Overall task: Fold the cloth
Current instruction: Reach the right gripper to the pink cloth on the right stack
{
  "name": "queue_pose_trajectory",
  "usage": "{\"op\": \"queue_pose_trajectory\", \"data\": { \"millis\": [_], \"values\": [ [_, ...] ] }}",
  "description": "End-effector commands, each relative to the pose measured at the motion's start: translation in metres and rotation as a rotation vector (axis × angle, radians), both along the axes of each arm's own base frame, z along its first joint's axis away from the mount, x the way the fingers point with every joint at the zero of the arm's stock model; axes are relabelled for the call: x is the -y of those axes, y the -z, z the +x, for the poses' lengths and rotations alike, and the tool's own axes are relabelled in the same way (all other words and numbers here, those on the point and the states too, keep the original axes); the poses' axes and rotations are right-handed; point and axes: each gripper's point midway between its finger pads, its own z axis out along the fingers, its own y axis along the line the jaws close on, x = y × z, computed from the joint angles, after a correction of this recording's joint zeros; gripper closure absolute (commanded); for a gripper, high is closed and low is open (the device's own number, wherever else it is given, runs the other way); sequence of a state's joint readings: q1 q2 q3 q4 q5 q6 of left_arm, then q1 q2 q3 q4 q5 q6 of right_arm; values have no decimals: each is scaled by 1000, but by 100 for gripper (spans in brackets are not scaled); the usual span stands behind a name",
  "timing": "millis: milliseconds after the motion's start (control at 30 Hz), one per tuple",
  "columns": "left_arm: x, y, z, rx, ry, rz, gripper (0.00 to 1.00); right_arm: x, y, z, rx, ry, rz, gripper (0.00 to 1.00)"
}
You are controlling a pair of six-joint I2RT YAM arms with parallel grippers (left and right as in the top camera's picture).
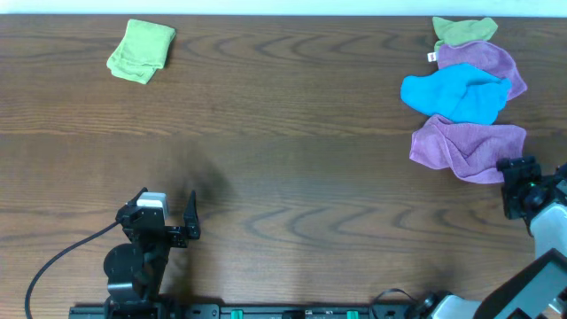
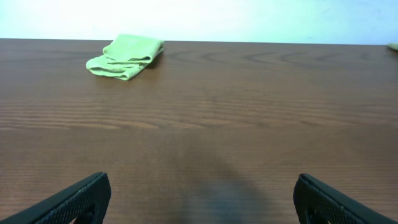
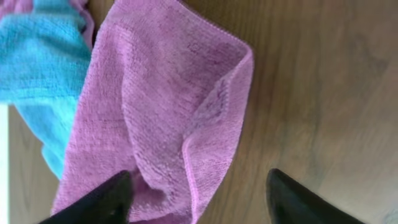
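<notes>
The purple cloth [image 1: 465,146] lies crumpled at the right side of the table, just below the bright blue cloth [image 1: 456,95]; no tag shows on it. In the right wrist view the cloth [image 3: 155,99] fills the left half, with a folded edge running down the middle. My right gripper [image 1: 507,188] [image 3: 199,176] is open at the cloth's lower right corner, one finger over the cloth, the other over bare wood. My left gripper [image 1: 168,197] [image 2: 202,180] is open and empty over bare table at the front left.
A second purple cloth [image 1: 483,60] with a rounded outline lies partly under the blue cloth, a white tag [image 1: 432,58] at its left. A green cloth [image 1: 465,29] lies behind it. Another folded green cloth [image 1: 142,50] [image 2: 126,55] lies at the far left.
</notes>
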State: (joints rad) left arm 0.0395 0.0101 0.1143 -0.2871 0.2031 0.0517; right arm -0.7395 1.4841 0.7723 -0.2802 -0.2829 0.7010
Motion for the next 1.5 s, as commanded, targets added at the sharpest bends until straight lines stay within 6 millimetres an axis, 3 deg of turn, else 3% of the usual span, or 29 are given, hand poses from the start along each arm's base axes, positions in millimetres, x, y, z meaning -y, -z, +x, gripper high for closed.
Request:
{"op": "queue_pose_trajectory", "data": {
  "millis": [0, 233, 300, 367, 400, 433, 467, 667, 833, 933, 1167, 1333, 1467],
  "values": [
    [-2, 11, 0, -25, -11, -6, 5, 11, -1, -2, -10, 24, -24, 42],
    [-2, 11, 0, -25, -11, -6, 5, 11, 13, -3, -37, 21, -1, 47],
    [-2, 11, 0, -25, -11, -6, 5, 11, 16, -3, -41, 21, 3, 53],
    [-2, 11, 0, -25, -11, -6, 5, 12, 16, -2, -37, 22, 0, 69],
    [-2, 11, 0, -25, -11, -6, 5, 13, 16, -1, -33, 25, -2, 91],
    [-2, 11, 0, -25, -11, -6, 5, 14, 15, 0, -23, 25, 0, 99],
    [-2, 11, 0, -25, -11, -6, 5, 13, 12, 4, -3, 18, 8, 99],
    [-2, 11, 0, -25, -11, -6, 5, 7, -18, 32, 129, -68, 40, 99],
    [-2, 11, 0, -25, -11, -6, 5, 9, -30, 33, 94, -101, 21, 99],
    [-2, 11, 0, -25, -11, -6, 5, 3, -23, 22, 34, -94, 59, 44],
    [-2, 11, 0, -25, -11, -6, 5, -6, -6, -8, -87, -50, 142, 43],
    [-2, 11, 0, -25, -11, -6, 5, 10, -2, -20, -122, 9, 109, 47],
    [-2, 11, 0, -25, -11, -6, 5, 20, -4, -18, -106, 22, 79, 47]
  ]
}}
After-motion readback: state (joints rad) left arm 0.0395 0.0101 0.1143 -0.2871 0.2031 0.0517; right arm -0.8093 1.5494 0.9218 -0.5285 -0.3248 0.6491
